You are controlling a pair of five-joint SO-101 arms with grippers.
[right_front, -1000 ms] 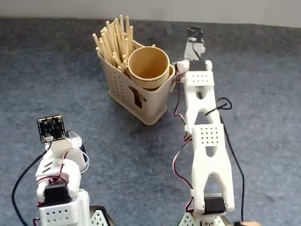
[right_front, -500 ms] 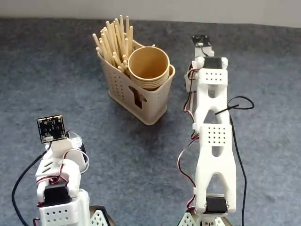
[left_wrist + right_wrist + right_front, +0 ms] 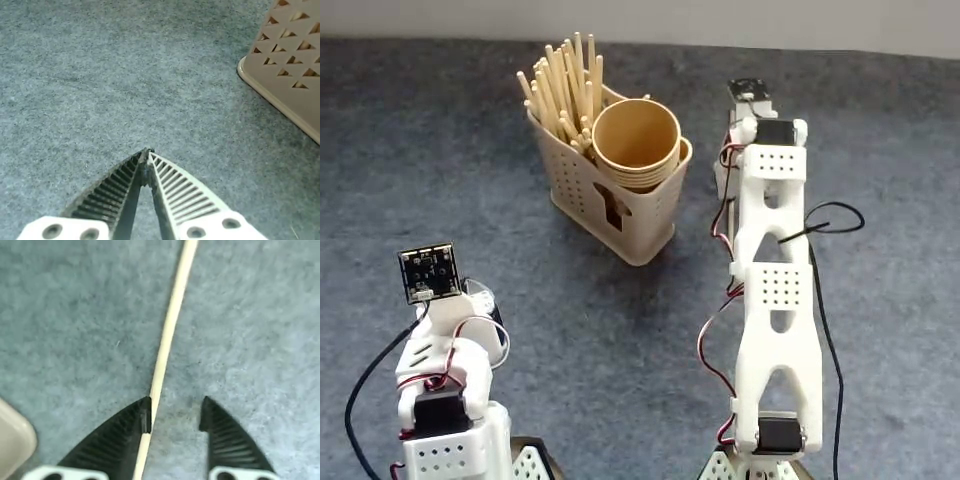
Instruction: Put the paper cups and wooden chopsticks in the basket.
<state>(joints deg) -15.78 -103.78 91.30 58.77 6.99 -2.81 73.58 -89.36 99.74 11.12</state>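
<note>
Chopstick on carpet; perhaps touching right pincer

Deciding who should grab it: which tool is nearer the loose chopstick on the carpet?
Right. The right tool hangs open over the loose chopstick, which passes by one finger. The left tool, shut, sits over carpet near the basket.
</note>
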